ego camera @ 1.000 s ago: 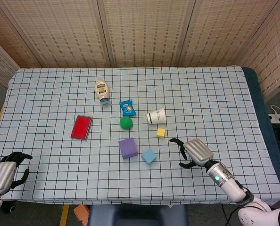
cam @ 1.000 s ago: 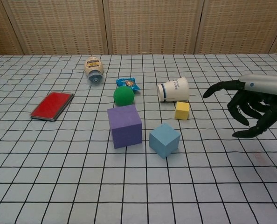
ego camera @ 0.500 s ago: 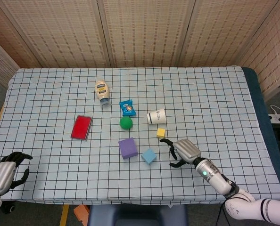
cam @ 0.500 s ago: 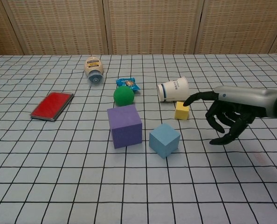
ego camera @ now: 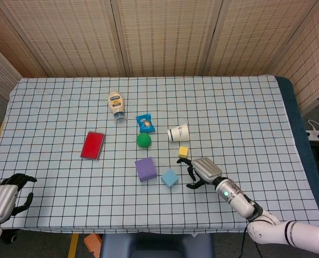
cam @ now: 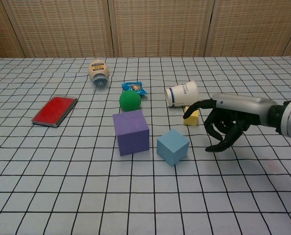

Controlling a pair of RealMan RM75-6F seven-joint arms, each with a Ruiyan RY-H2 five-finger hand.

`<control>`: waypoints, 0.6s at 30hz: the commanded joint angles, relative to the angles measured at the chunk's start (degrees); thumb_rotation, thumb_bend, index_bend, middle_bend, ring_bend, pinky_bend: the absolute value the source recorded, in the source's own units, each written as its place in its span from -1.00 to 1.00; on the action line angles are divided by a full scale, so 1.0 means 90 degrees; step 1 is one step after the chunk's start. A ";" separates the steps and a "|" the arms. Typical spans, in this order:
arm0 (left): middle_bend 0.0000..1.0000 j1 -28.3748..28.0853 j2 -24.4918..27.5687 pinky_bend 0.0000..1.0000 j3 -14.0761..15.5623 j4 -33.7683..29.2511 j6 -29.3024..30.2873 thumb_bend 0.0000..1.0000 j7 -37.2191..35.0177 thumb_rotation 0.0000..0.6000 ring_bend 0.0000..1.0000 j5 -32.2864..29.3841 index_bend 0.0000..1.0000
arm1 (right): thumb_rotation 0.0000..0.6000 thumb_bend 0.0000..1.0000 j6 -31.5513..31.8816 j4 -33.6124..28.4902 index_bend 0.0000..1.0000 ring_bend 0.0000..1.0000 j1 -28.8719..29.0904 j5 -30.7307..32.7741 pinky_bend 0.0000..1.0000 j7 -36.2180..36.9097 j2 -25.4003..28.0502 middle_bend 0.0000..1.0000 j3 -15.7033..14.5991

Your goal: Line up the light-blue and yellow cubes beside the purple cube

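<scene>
- Chest view: the right hand (cam: 223,126) has slid left, fingers spread and grasping nothing, reaching the yellow cube (cam: 192,117).
- Yellow cube sits mid-tabletop; light-blue cube (cam: 173,146) beside purple cube (cam: 131,131); alignment pending.
- Left hand (ego camera: 9,194) idles, loosely curled, at the near-left corner.

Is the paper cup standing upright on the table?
No, the paper cup lies on its side behind the yellow cube, its open mouth facing the right of the chest view.

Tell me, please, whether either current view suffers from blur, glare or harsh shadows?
Head view: sharp and evenly lit, no glare, only faint shadows under the purple cube. Chest view: also sharp; the right hand casts just a soft shadow, and the checked cloth lines bow slightly toward the edges.
</scene>
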 commanded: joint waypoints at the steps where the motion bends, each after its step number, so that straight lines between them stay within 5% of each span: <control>1: -0.36 0.0004 -0.0001 -0.45 -0.0002 -0.0001 0.0016 -0.02 -0.0001 1.00 -0.62 0.0012 -0.30 | 1.00 -0.80 -0.0057 0.0259 -0.52 0.55 0.0089 -0.0107 0.87 0.0312 -0.0202 0.47 0.0016; 18: -0.34 0.0015 -0.0015 -0.44 0.0003 0.0010 0.0049 -0.02 0.0049 1.00 -0.62 0.0047 -0.29 | 1.00 -0.80 -0.0124 0.1025 -0.33 0.59 0.0369 -0.0711 0.91 0.1800 -0.0722 0.52 -0.0080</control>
